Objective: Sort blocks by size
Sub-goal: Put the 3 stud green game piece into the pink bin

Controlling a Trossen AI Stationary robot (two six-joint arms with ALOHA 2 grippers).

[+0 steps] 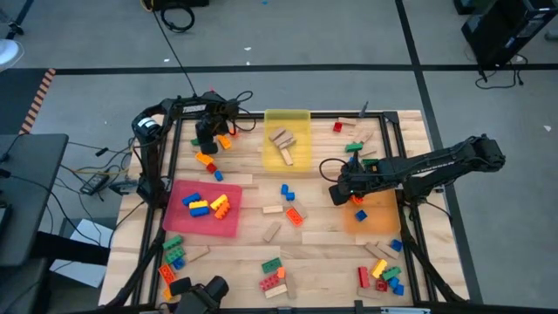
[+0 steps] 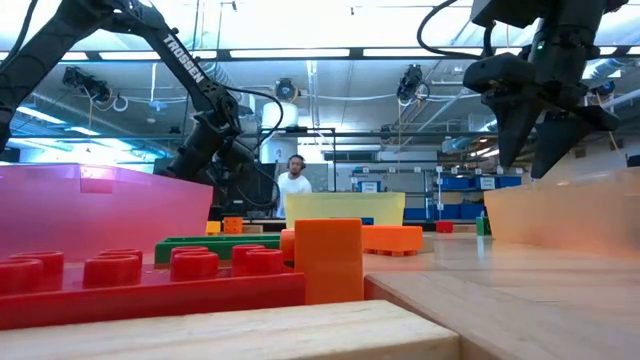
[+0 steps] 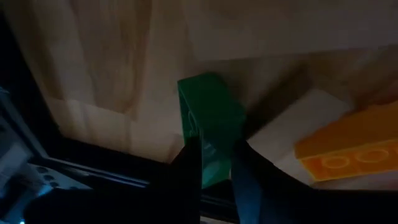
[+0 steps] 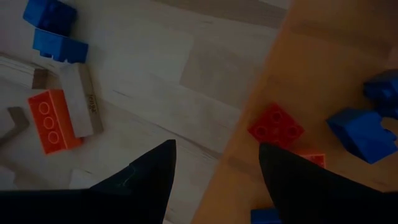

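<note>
1. While the left hand pinches a green brick at the bench's far left corner, we see an orange brick beside it.
2. We note the right hand spread above the orange tray's edge, over a red brick.

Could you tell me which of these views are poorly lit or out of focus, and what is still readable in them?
Left wrist view: very dark, yet the green brick between the left hand fingers still reads. Right wrist view: dim, with the red brick clear on the orange tray. Low view: nearest red brick soft, ceiling lights glaring. High view: evenly lit.
</note>
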